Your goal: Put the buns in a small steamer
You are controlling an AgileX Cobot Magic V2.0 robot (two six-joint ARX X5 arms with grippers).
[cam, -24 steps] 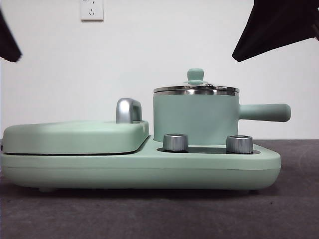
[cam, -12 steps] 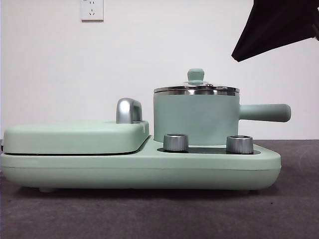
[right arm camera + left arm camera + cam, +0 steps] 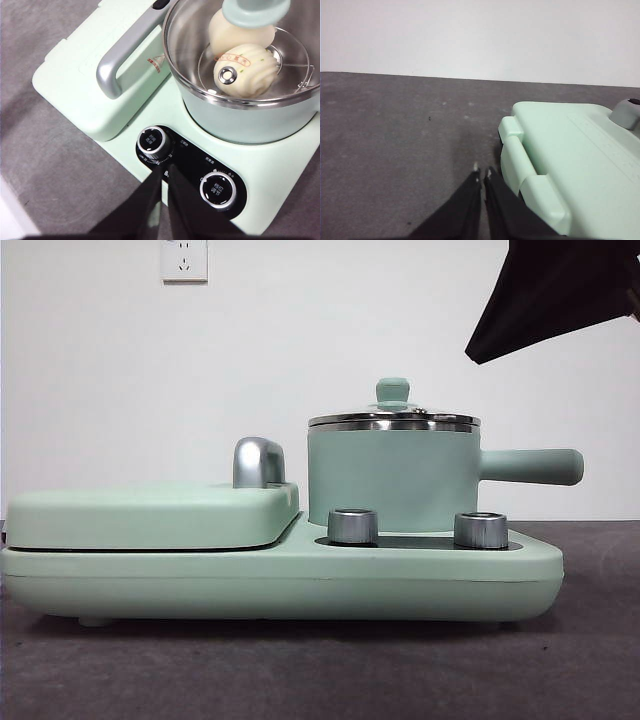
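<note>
The small steamer [image 3: 393,475] is a mint-green pot with a steel rim, a straight side handle and a glass lid with a green knob [image 3: 392,391]; it stands on the right of the cooker base. In the right wrist view the lid is on the pot [image 3: 260,115], and both buns show through the glass: the ridged one with green dots [image 3: 247,70] and the smooth one [image 3: 227,25] behind it. My right gripper [image 3: 165,175] is shut and empty, above the control knobs. My left gripper [image 3: 482,173] is shut and empty, over the table beside the griddle.
The flat mint-green griddle [image 3: 150,515] with a steel handle [image 3: 257,461] fills the left of the cooker base [image 3: 280,585]. Two steel dials [image 3: 352,525] [image 3: 480,529] sit at the front. A dark arm [image 3: 560,290] hangs at the top right. The tabletop [image 3: 395,130] is grey.
The dark arm tip at the top left corner of the front view has withdrawn out of the picture. The steamer, its lid and the right arm have not moved.
</note>
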